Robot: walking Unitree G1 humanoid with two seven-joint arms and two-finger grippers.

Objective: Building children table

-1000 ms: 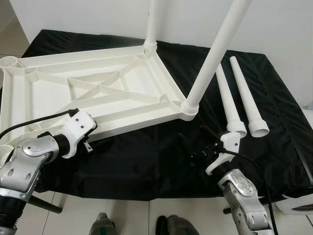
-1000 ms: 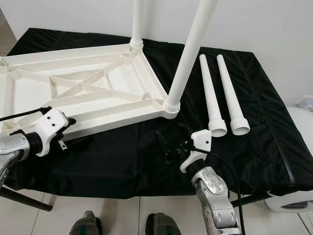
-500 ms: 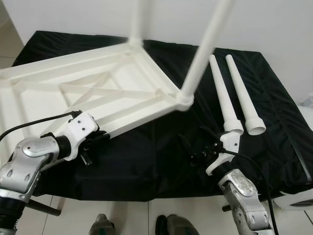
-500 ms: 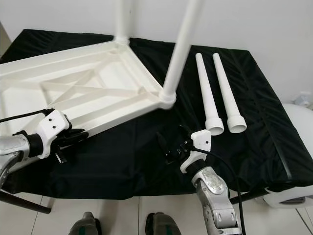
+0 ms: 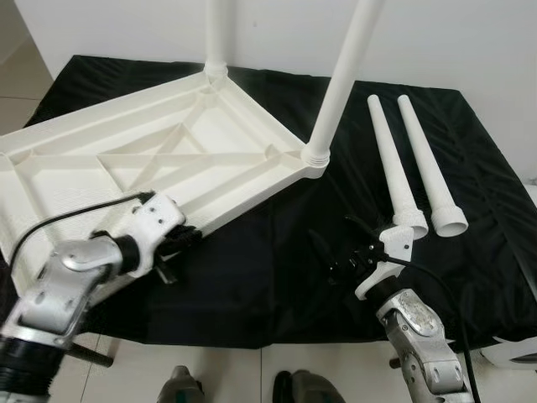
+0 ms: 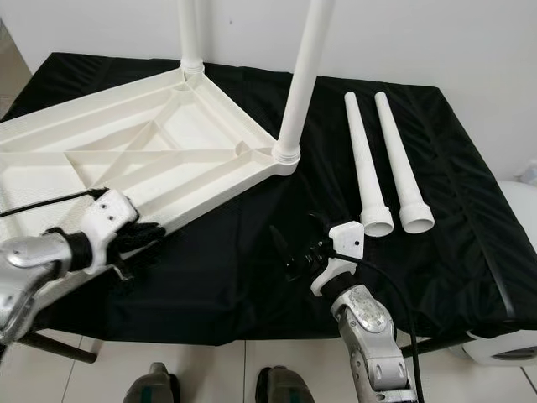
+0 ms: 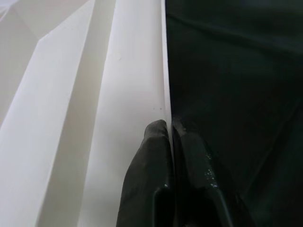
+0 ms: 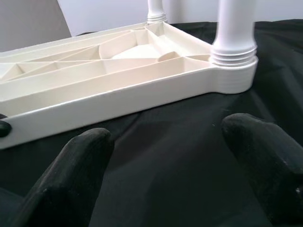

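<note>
White tabletop [image 5: 168, 159] swung since earlier | left gripper [image 7: 169, 137] seemingly pinches its rim | right gripper [image 6: 295, 245] agape, idle

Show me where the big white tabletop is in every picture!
Left eye view: the white tabletop lies upside down, upper left, on the black cloth.
Right eye view: tabletop, upper left.
Left wrist view: its rim, pinched by the left gripper.
Right wrist view: it stretches beyond the open right gripper.
Shared landmark: the near upright leg.
</note>
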